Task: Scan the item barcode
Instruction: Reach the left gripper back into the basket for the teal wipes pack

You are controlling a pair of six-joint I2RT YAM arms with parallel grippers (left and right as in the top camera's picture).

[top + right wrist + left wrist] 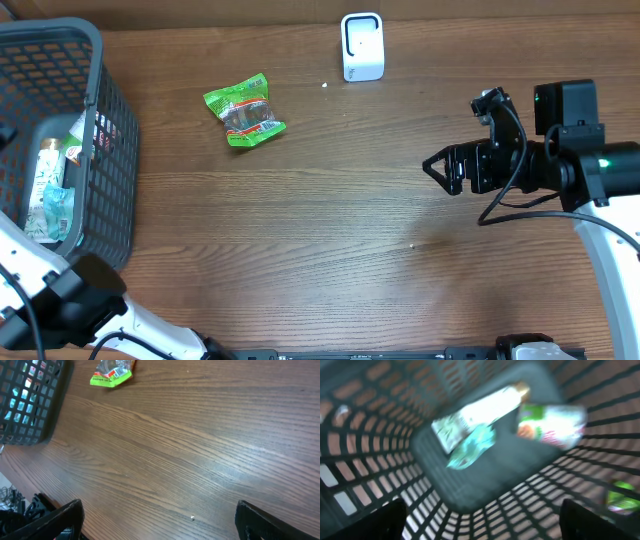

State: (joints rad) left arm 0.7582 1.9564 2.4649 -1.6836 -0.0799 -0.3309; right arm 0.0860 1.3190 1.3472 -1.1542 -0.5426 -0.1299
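**Inspection: barcode station, both end effectors empty**

Item: a green snack packet (245,110) lies flat on the tabletop near the far edge, left of its middle; nothing touches it; a barcode can be made out on it from the right wrist view

Scanner: a white scanner (362,46) stands upright at the far edge, just right of the middle; it is near the packet but clear of it

Basket: a dark mesh basket (105,120) sits at the far left corner of the tabletop; inside lie a white tube-shaped pack (480,415), a teal packet (470,452) partly over it, and a green and red pouch (552,425) beside them; the view is blurred and the labels are unreadable

Left end effector (480,527): poised over the basket's open top, looking down into it; fingers spread wide apart at the bottom corners of the wrist view, nothing between them

Right end effector (435,167): held above the right part of the tabletop, pointing toward the left edge; fingers wide apart, gripping nothing; well apart from packet and scanner
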